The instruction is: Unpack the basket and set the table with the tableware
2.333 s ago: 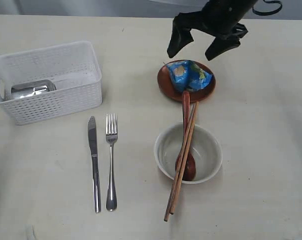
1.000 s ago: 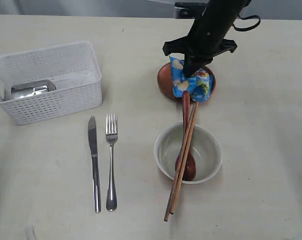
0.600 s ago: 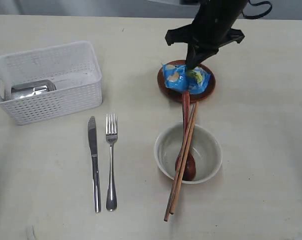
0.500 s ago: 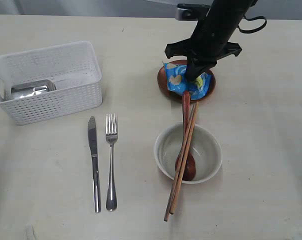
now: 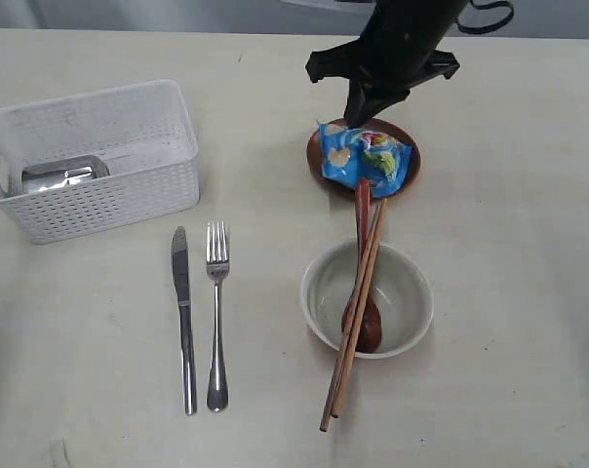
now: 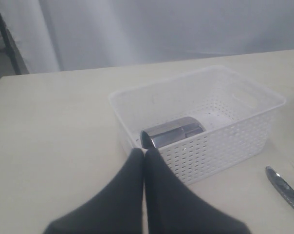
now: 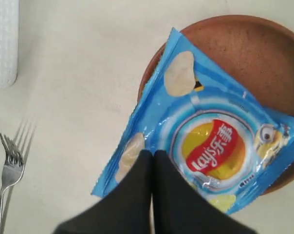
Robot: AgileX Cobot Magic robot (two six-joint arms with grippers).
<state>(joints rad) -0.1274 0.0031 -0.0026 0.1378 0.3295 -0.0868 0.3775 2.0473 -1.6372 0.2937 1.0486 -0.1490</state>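
Observation:
The white basket (image 5: 119,200) stands at the left of the table (image 5: 509,390) with a steel cup (image 5: 58,174) lying on its side in it. Knife (image 5: 183,312) and fork (image 5: 216,312) lie side by side in front of the basket. On the brown plate (image 5: 317,161) lies a blue chip bag (image 5: 366,156). Wooden spoon (image 5: 365,327) and chopsticks (image 5: 348,361) rest across the pale bowl (image 5: 412,283). My right gripper (image 5: 358,109) hovers shut just over the bag's (image 7: 210,136) far edge, with nothing seen between its fingers. My left gripper (image 6: 144,151) is shut, well away from the basket (image 6: 220,146) and the cup (image 6: 174,131).
The spoon handle and chopstick tips reach up to the plate's near rim. A knife tip (image 6: 283,187) shows past the basket in the left wrist view. Fork tines (image 7: 8,175) and a basket corner (image 7: 3,44) show in the right wrist view.
The chip bag stood up against the shut right gripper a second ago; now it lies flat on the plate and the gripper has lifted off it, up and slightly left.

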